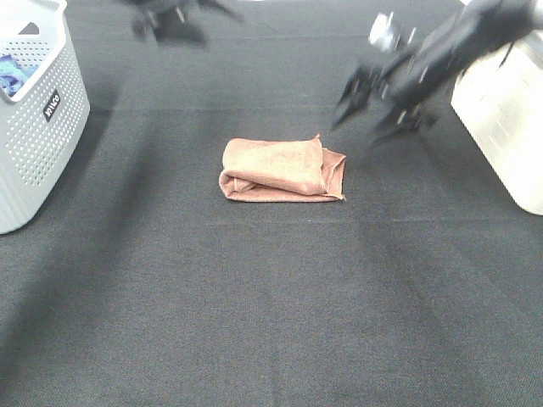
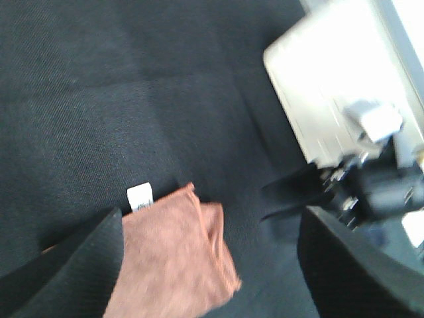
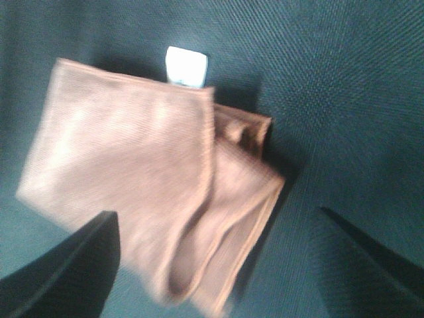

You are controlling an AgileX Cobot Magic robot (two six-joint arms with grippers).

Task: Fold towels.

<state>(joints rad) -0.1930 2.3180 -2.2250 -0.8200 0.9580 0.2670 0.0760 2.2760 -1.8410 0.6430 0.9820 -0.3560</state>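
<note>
The reddish-brown towel [image 1: 280, 170] lies folded into a compact rectangle on the black table, apart from both grippers. Its small white tag [image 3: 186, 66] sticks out from one edge. My right gripper [image 1: 361, 125] hovers above and to the right of the towel, jaws open and empty, blurred by motion. Its wrist view looks down on the towel [image 3: 146, 192] between the spread fingers [image 3: 66, 271]. My left gripper [image 1: 170, 21] is at the far back edge, open and empty. Its wrist view shows the towel [image 2: 172, 258] and the tag [image 2: 139, 197] between its fingers [image 2: 66, 271].
A grey perforated basket [image 1: 34, 127] with blue cloth inside stands at the left edge. A white container [image 1: 509, 119] stands at the right edge, and it also shows in the left wrist view [image 2: 331, 86]. Black cloth covers the table [image 1: 271, 322].
</note>
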